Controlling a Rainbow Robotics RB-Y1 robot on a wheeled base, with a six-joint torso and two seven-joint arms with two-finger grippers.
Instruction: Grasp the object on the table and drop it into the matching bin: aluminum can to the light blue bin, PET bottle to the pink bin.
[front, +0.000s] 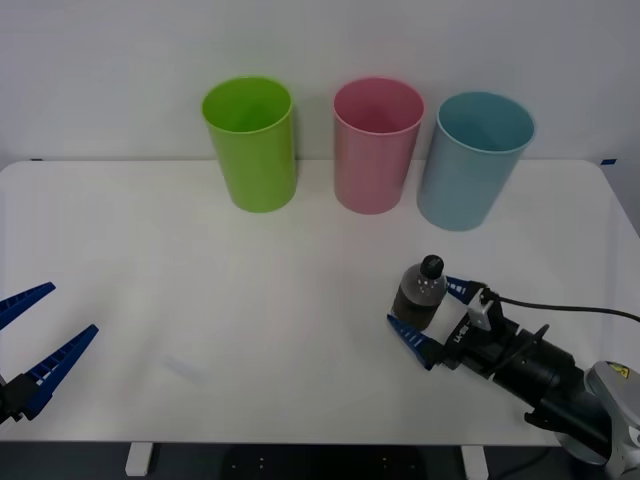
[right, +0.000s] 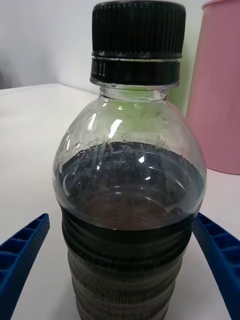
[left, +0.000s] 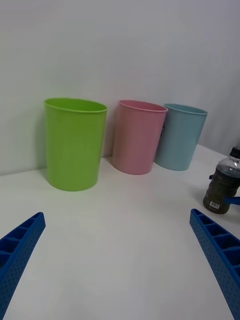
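The right gripper (front: 430, 318) sat low over the table (front: 200, 300), its blue fingers (right: 22, 255) spread wide with the PET bottle (front: 421, 292) standing upright between them. From the right wrist view the bottle's dark body nearly reached the finger on either side, yet a sliver of white table showed at each, so I judged the jaws had not closed; they were bracketing it, not gripping it. The arm reached in level, presumably so the fingers would meet the ribbed lower body rather than the narrow neck under the black cap (right: 138, 35).

Beyond the fingertips, past the bottle, stood the pink bin (front: 377, 145), and just to the side of it, farther from the gripper's own line, the light blue bin (front: 472, 158). The lime green bin (front: 251, 143) was farthest off across from it. All three stood well apart from the bottle, against the wall.

The left gripper (front: 30, 345) hung near the table's front edge on the far side from the work, fingers apart and empty, apparently waiting out of the way.

To my eye the next move called for a firm close on the body, then a lift high enough to clear the pink rim.
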